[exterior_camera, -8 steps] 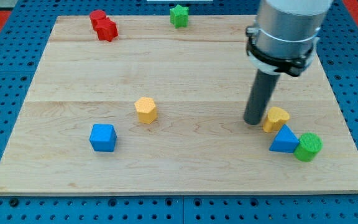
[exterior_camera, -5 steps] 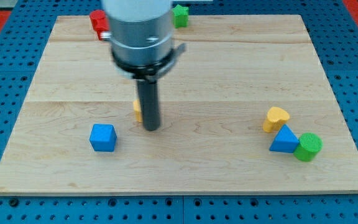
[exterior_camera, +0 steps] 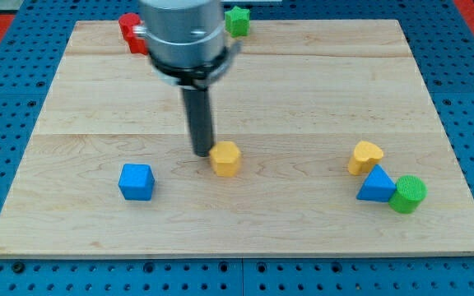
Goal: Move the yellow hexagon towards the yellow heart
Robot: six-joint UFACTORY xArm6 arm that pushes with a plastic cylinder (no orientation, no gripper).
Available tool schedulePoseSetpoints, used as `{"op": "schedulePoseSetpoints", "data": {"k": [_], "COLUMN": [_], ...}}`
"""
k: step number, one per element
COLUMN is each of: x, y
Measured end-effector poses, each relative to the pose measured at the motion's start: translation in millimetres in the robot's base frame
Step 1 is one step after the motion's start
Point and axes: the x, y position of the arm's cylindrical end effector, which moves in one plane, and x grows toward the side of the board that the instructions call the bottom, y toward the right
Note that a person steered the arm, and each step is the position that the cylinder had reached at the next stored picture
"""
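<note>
The yellow hexagon point(exterior_camera: 226, 158) sits near the middle of the wooden board point(exterior_camera: 97, 107). My tip point(exterior_camera: 202, 153) is right against its left side, touching or nearly so. The yellow heart point(exterior_camera: 365, 156) lies far to the view's right of the hexagon, at about the same height in the view. The rod rises from the tip to the arm's grey cylinder point(exterior_camera: 181, 33) at the view's top.
A blue triangle point(exterior_camera: 376, 185) and a green cylinder point(exterior_camera: 408, 194) sit just below and right of the yellow heart. A blue cube point(exterior_camera: 136, 182) lies left of my tip. A red block point(exterior_camera: 130, 29) and a green star point(exterior_camera: 238, 20) are at the top edge.
My tip swept from beside the yellow heart across to the hexagon's left. The hexagon has since slid to the view's right and slightly down, with my tip following.
</note>
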Motion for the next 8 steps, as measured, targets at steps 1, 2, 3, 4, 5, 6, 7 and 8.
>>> {"op": "schedulePoseSetpoints", "data": {"k": [1,2,3,4,5,6,7,8], "x": [15.1,39.9,52.4,63.4,64.1,64.2,83.3,118.8], "y": [46.2,35.4,-6.1,29.1,82.1,116.4,110.2,9.4]}}
